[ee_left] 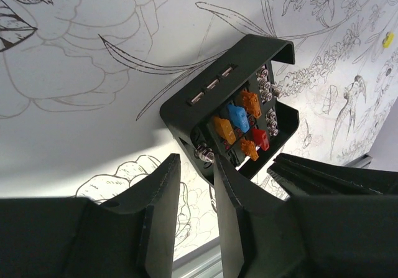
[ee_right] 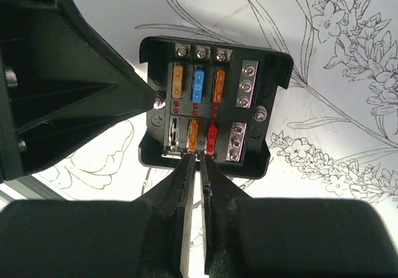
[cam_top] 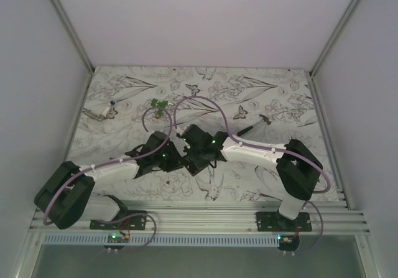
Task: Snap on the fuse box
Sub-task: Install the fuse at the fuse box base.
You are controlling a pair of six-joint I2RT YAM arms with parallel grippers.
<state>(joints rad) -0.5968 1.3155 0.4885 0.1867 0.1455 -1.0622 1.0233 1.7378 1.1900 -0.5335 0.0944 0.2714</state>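
The fuse box (ee_right: 211, 104) is a black square box with its face uncovered, showing orange, blue and red fuses. It also shows in the left wrist view (ee_left: 233, 113), tilted above the table, and in the top view (cam_top: 197, 163) between the two arms. My right gripper (ee_right: 194, 158) is shut on the box's near rim, with only a thin slit between the fingers. My left gripper (ee_left: 196, 169) is open, and its right finger (ee_left: 229, 188) lies against the box's near corner. From the right wrist view a left finger (ee_right: 93, 94) touches the box's left side.
A small green plastic piece (cam_top: 159, 106) lies at the back centre. A thin black stick-like tool (cam_top: 255, 125) lies to the right, and a small metal part (cam_top: 102, 111) at the far left. White walls enclose the flower-printed table (cam_top: 280, 97). An aluminium rail (cam_top: 205, 219) runs along the near edge.
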